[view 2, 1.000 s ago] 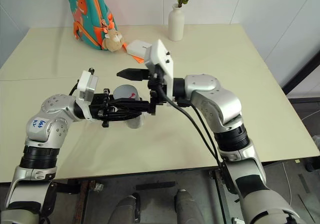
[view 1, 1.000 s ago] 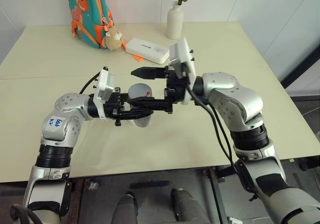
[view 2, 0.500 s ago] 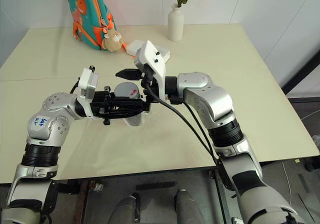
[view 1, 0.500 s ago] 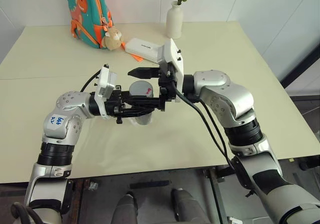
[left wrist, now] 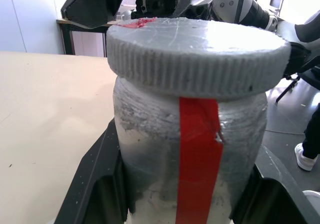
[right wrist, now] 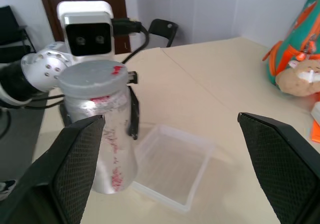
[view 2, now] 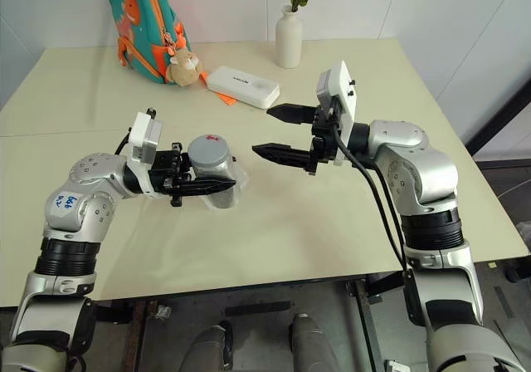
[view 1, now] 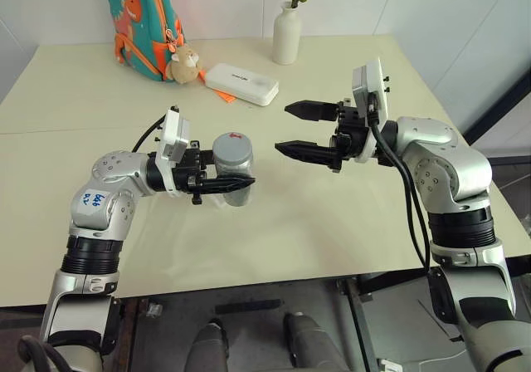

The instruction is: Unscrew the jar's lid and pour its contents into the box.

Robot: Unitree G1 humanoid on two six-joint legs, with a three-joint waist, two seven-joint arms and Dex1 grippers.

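At centre left, the left pincer [view 1: 236,185] grips the jar [view 1: 233,171], upright above the counter [view 1: 332,222], with the lid [view 1: 232,149] on. The box [right wrist: 172,171] lies just behind the jar. Right of centre, the right pincer [view 1: 290,128] gapes wide, holding nothing. A case [view 1: 242,84] lies at upper centre.

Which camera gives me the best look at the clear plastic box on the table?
The right wrist view: the box lies uncovered on the table, most of its outline visible, beside the jar. In the head views it is a faint clear edge just past the jar. The left wrist view gives the jar and the lid close up.
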